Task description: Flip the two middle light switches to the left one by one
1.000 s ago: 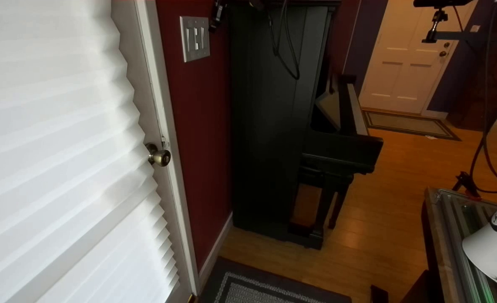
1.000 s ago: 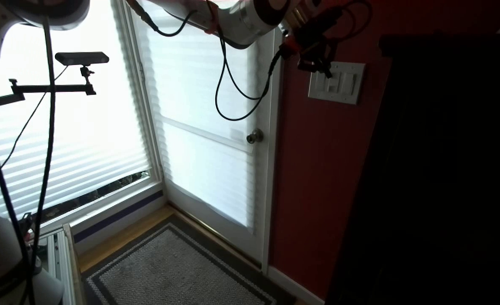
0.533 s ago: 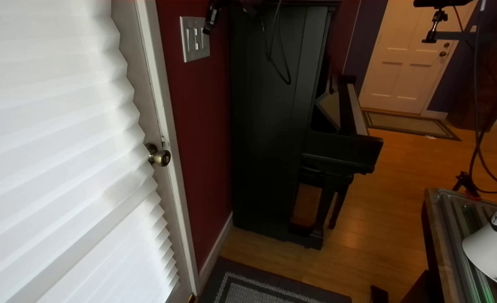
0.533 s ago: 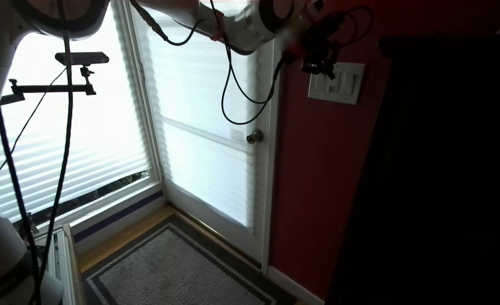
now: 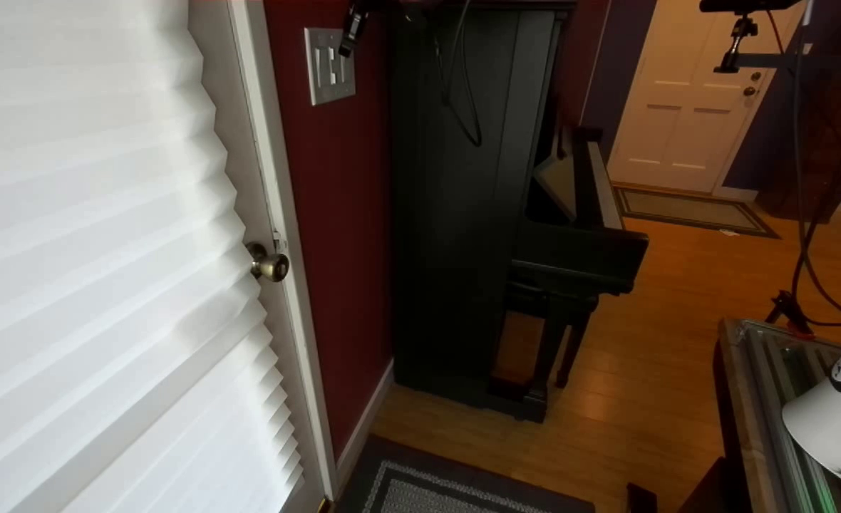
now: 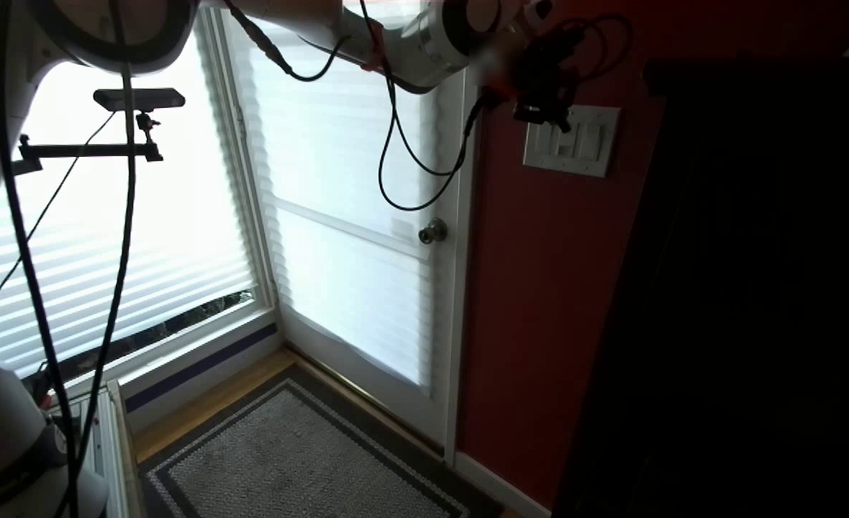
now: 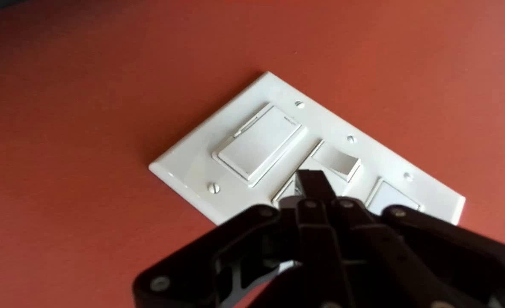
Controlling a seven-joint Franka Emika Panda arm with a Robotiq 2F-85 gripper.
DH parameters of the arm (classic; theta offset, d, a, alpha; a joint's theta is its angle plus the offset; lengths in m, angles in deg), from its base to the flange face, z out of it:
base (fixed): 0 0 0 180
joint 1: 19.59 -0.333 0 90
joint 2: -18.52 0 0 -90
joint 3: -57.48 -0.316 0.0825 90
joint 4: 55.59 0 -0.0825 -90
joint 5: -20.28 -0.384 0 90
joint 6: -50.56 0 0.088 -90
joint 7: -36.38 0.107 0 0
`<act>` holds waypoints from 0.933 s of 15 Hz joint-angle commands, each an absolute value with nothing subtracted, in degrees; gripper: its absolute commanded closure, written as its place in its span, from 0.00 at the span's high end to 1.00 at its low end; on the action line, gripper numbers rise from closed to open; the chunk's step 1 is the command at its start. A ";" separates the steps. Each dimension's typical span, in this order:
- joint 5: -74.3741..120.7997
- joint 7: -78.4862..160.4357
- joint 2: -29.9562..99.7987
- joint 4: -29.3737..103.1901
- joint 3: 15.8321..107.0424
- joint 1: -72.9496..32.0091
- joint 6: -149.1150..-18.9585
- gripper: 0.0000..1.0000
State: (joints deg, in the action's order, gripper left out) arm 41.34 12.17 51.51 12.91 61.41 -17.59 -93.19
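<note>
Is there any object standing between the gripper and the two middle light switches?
Nothing visible does. In the wrist view, only the gripper itself hides part of the lower middle switch; the upper middle switch shows uncovered. Contact cannot be judged.

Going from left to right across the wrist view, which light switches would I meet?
Wide paddle switch → middle rocker → right-hand switch, its lower part hidden. What lies behind the end effector is left out.

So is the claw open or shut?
Shut: the wrist view shows the claw with its tips together, no gap between.
</note>
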 commanded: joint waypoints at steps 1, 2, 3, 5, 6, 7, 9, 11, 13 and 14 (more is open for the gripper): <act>40.31 14.55 53.21 9.80 61.41 -17.81 -91.61 0.00; 40.03 14.92 53.21 9.77 61.26 -17.79 -91.22 0.00; 39.88 15.37 53.27 9.68 61.19 -17.81 -91.03 0.00; 38.93 15.88 53.24 9.59 60.57 -17.62 -90.59 0.00; 38.86 16.27 53.44 9.38 60.57 -17.64 -91.20 0.00; 38.44 16.61 53.53 9.22 60.39 -17.59 -91.22 0.00; 38.45 17.17 53.93 8.66 60.55 -17.67 -92.46 0.00; 38.61 17.42 54.19 8.43 60.70 -17.71 -92.78 0.00; 38.59 17.49 54.25 8.53 60.66 -17.63 -93.15 0.00; 38.35 17.39 54.29 8.62 60.46 -17.49 -93.46 0.00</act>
State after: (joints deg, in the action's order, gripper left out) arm 39.62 17.00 52.31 11.57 60.67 -17.68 -92.51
